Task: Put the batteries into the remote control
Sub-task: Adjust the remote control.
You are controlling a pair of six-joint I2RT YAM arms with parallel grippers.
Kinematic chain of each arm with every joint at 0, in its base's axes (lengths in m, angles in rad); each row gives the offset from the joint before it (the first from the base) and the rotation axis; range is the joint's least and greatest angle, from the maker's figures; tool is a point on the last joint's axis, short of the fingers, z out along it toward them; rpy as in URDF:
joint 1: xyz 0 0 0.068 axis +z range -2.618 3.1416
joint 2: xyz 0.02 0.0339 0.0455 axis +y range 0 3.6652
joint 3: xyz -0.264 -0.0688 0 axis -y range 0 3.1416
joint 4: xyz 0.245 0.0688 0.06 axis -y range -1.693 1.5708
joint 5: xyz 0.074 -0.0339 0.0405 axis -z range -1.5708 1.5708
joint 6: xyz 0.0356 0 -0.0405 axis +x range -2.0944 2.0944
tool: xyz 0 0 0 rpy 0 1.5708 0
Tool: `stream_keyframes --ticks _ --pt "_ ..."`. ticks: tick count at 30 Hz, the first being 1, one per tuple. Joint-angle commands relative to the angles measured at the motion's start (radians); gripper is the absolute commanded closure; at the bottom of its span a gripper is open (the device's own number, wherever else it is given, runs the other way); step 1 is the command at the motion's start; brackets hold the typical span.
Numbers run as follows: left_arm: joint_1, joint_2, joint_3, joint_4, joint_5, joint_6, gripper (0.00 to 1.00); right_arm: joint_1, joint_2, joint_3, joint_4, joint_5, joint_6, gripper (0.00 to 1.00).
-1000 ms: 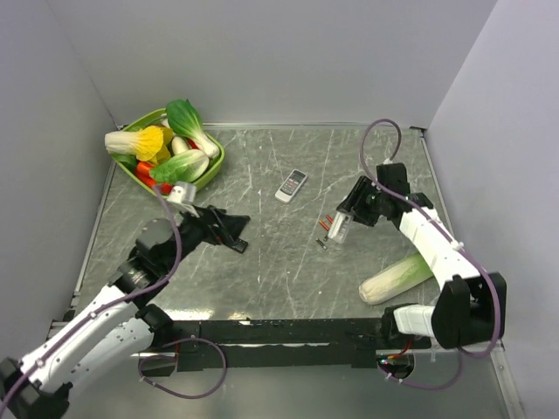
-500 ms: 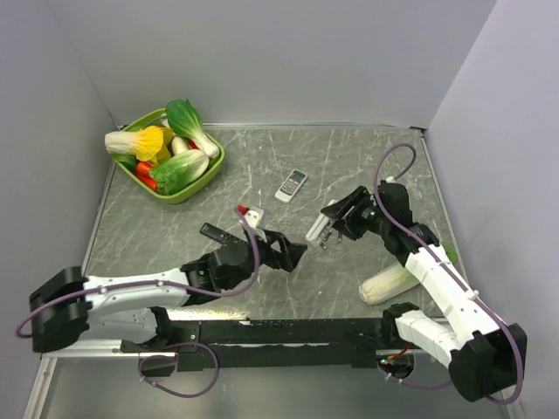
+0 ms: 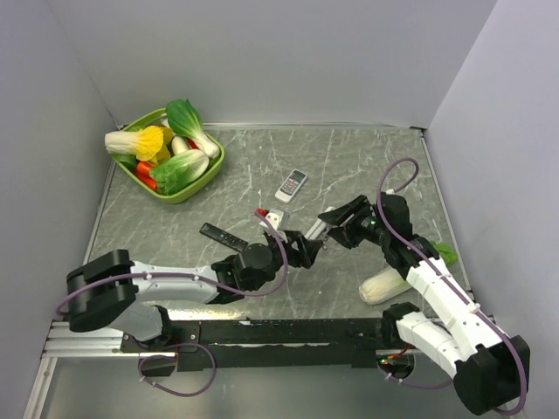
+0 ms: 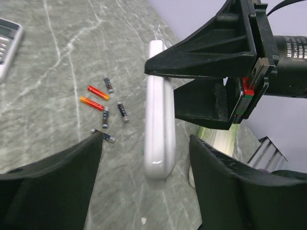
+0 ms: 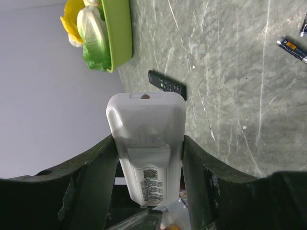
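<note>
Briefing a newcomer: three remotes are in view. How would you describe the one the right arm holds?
Follow the right arm to its tool, which clamps a white remote. A black remote and a small keypad remote lie on the table; only this long white one is gripped.

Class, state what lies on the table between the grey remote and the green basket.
Nothing: that stretch of table is bare from grey remote to basket, as the top view shows.

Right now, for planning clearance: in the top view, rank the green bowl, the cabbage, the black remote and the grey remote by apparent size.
1. green bowl
2. cabbage, partly hidden by the right arm
3. black remote and grey remote: too alike to rank
</note>
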Motion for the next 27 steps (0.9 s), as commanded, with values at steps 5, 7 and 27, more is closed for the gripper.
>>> stream_keyframes --ticks 5,7,27 --pt "-0.020 0.079 0.074 0.104 -0.027 -0.043 0.67 0.010 -0.046 -0.006 0.052 -0.002 0.040 0.79" --pt "-0.020 0.069 0.075 0.081 -0.041 -0.057 0.91 0.007 -0.032 0.002 0.051 -0.025 -0.008 0.66" --pt "0.202 -0.229 0.285 -0.789 0.374 0.064 0.99 0.052 -0.237 -0.011 0.218 -0.201 -1.058 0.00"
